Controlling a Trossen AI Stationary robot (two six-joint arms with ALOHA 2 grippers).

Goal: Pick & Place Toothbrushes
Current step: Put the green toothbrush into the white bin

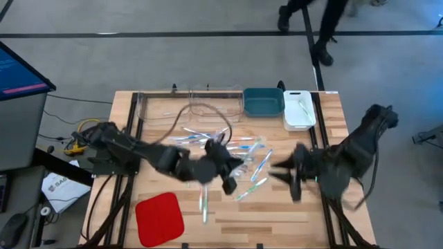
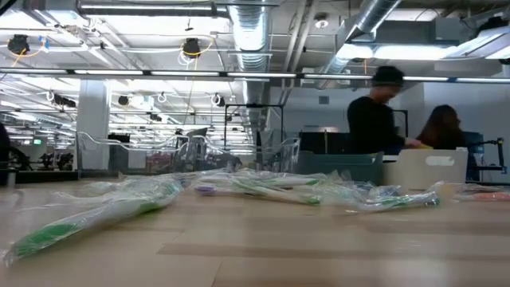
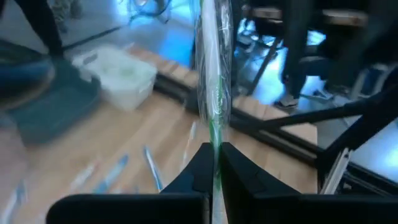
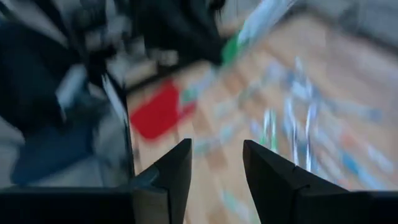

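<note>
Your left gripper (image 3: 213, 163) has its jaws clamped on a green-accented toothbrush (image 3: 213, 81), lifted above the worktop (image 1: 277, 214) near the middle. The other toothbrushes (image 1: 252, 155) lie scattered just beyond. Your right gripper (image 4: 216, 165) hovers beside the pile, jaws parted and empty.

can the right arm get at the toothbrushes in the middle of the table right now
Probably yes. The right claw is open and empty, at the pile's right edge, facing the toothbrushes with bare table between. The left claw, shut on a green toothbrush, crowds the pile's left side, so nearer brushes look safest.
</note>
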